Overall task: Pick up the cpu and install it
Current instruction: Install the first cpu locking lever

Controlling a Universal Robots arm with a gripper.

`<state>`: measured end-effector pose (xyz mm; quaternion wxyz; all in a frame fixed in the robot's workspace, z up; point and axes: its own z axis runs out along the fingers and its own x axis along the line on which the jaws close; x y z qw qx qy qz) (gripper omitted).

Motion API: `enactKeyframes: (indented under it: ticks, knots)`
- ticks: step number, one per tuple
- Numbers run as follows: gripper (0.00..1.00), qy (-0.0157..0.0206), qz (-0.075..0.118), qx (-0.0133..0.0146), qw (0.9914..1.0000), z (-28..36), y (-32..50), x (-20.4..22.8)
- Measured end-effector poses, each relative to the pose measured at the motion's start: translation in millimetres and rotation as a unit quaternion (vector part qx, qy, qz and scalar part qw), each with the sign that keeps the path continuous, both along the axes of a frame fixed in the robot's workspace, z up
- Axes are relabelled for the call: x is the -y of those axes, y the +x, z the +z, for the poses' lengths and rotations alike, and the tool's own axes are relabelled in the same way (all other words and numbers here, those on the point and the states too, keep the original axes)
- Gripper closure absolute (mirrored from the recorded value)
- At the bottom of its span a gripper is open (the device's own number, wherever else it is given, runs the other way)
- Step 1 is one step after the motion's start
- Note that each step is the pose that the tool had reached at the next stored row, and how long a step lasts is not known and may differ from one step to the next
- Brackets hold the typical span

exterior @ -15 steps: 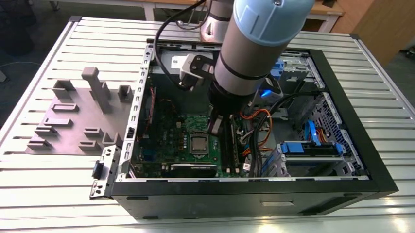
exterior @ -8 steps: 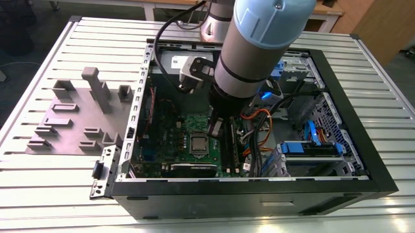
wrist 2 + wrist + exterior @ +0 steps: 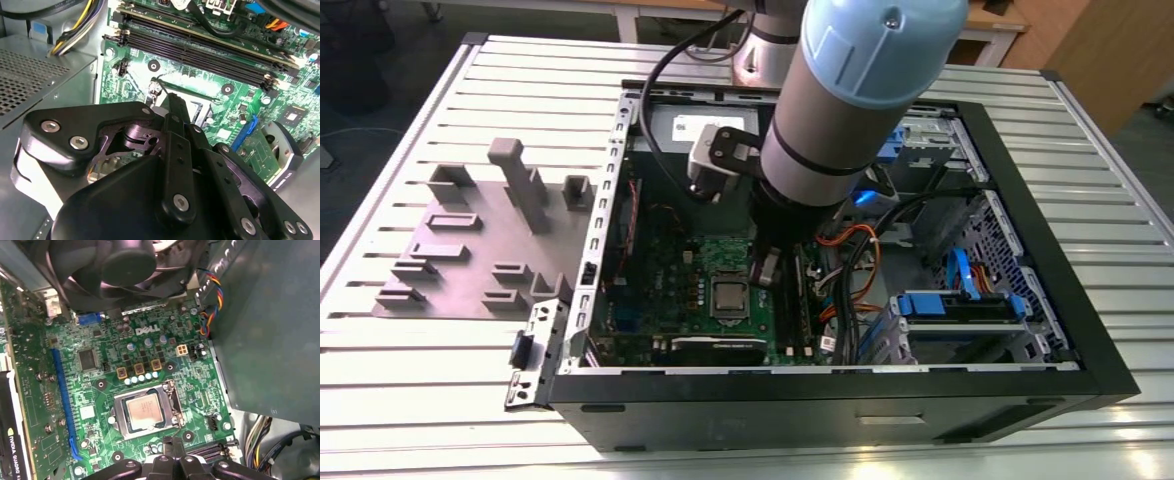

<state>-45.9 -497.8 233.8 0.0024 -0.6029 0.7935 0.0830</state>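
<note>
The arm (image 3: pixel 854 110) hung over an open case (image 3: pixel 827 415) on the counter (image 3: pixel 440 390).
Down by the green board (image 3: pixel 100 375), the gripper (image 3: pixel 172 441) hovered with fingers drawn together on nothing, just beside the socket (image 3: pixel 120 412). The cpu (image 3: pixel 144 411) lay flat inside its silver frame.

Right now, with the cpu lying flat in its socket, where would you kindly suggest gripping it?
Probably by two opposite thin edges of the cpu, coming straight down from above. It lies flat, metal top up, closely ringed by the socket frame, so a sideways approach looks blocked; the top offers nothing to pinch.
</note>
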Motion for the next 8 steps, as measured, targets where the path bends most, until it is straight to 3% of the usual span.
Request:
enactKeyframes:
  ticks: [4,8]
  knots:
    - [0.89,0.0,0.012,0.001,0.99993,0.0,0.0,0.7]
    - [0.89,0.0,0.017,0.0087,0.99982,-0.2,0.0,0.9]
